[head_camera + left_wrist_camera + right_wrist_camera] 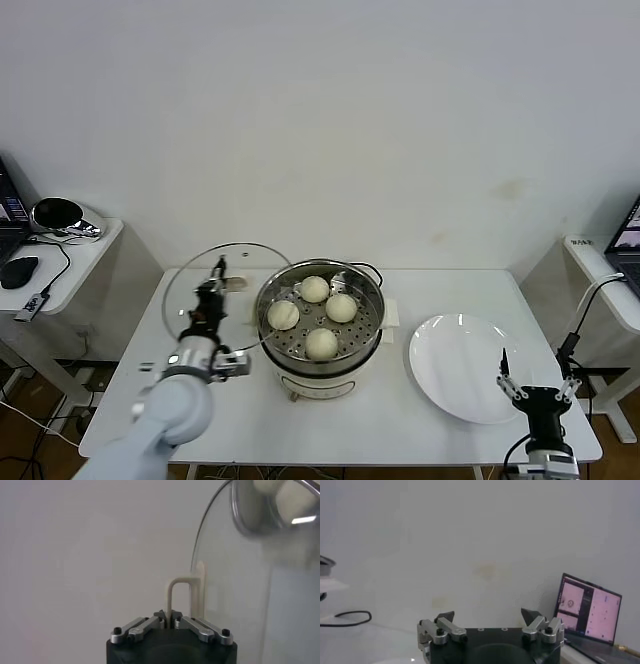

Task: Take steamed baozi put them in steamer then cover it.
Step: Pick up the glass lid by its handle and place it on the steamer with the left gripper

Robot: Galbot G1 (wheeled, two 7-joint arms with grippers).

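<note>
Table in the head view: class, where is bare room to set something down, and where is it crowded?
Free: the table strip behind the plate, and its front edge between the steamer and plate. Crowded: left of the steamer, where the left end effector holds the cover upright.

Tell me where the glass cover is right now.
Head view: the cover is held tilted above the table by the left pincer, shut on its handle, just left of the steamer.

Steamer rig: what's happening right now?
The left hand is shut on the handle of the glass cover, holding it tilted up beside the steamer, not yet on it. All four baozi sit on the perforated tray inside. The right hand waits open by the empty white plate.
</note>
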